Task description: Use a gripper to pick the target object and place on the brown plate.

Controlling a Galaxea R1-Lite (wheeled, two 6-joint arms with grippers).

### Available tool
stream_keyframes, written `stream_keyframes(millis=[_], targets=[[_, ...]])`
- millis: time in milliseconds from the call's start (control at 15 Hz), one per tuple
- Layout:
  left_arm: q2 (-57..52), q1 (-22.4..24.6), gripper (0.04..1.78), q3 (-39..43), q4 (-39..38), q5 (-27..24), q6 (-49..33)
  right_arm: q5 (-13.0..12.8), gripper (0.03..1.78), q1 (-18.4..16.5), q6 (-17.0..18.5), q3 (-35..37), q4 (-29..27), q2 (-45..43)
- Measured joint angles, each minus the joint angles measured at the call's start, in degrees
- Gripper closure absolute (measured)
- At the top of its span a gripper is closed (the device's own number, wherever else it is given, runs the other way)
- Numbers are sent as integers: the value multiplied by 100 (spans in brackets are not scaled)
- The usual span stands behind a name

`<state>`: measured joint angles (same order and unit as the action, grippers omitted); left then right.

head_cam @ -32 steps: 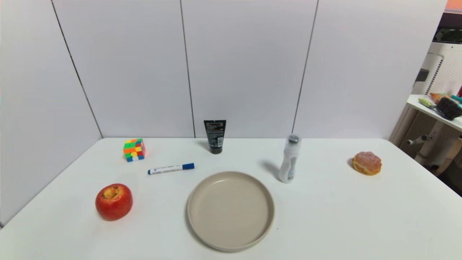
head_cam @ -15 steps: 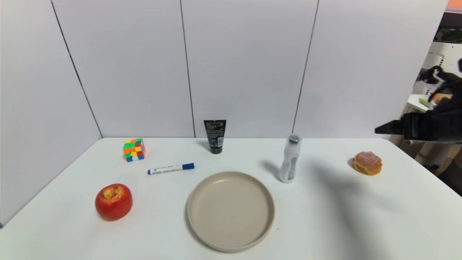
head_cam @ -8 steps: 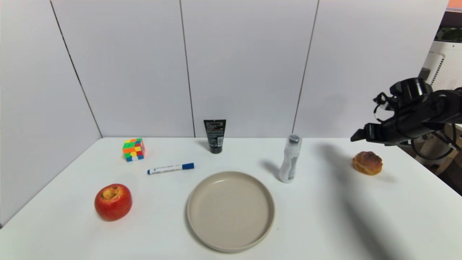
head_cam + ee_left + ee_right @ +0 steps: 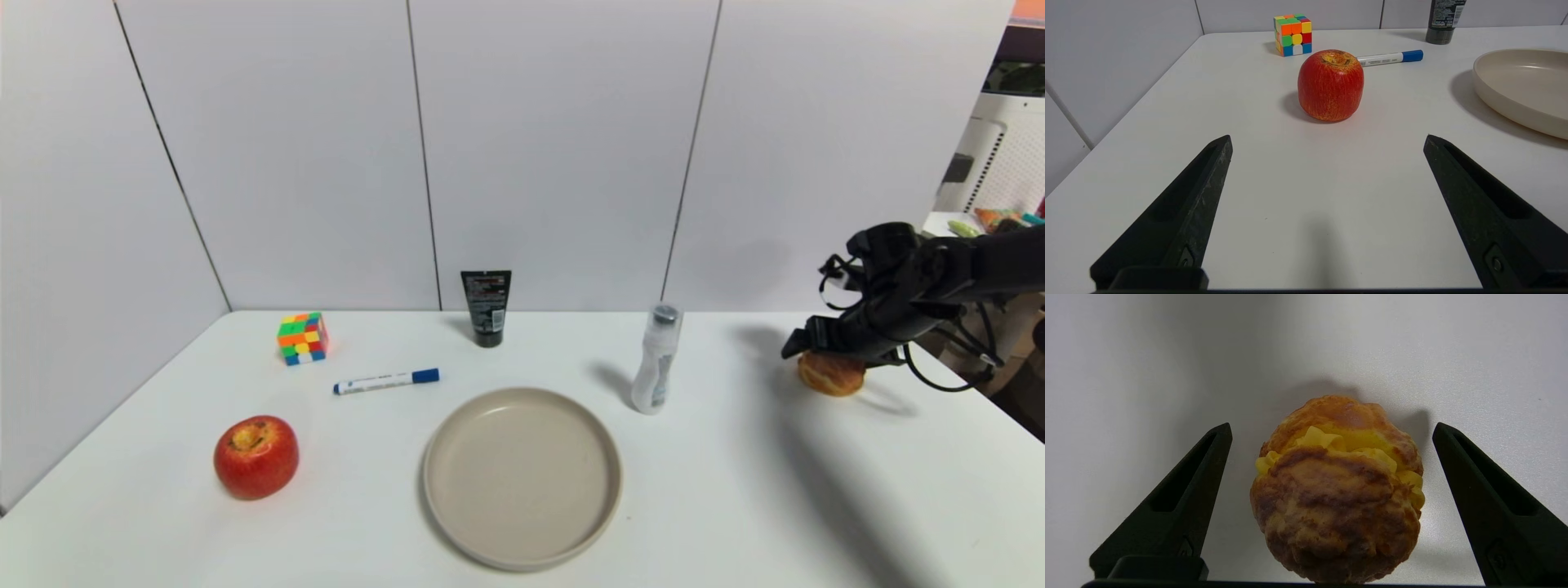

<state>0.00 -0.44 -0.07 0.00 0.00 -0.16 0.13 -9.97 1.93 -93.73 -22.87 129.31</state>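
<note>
Nearest the camera, the brown plate (image 4: 522, 478) sits low in the centre of the head view with nothing on it, so no placing is done. The left gripper (image 4: 1327, 143) is parked by the apple (image 4: 1330, 85), jaws spread wide. Farther back at the right edge, the right gripper (image 4: 820, 341) hangs just over the target object (image 4: 831, 374), which rests on the table (image 4: 735, 506). In the right wrist view the bun (image 4: 1337, 490) sits between 2 wide-apart fingers (image 4: 1180, 490), neither touching it. By my judgement the approach is nearly finished; closing, lifting, carrying and setting down remain.
</note>
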Motion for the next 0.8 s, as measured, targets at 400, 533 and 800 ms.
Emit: stream_keyframes(millis=[400,533,800], targets=[[0,0,13,0,0,0,0,17,71,44,-17,11,-544,-67],[0,0,13,0,0,-2,0,33,83,55,-15,11,-638,-166],[0,0,13,2,0,-2,2,66,97,129,-24,-249,-631,-568]])
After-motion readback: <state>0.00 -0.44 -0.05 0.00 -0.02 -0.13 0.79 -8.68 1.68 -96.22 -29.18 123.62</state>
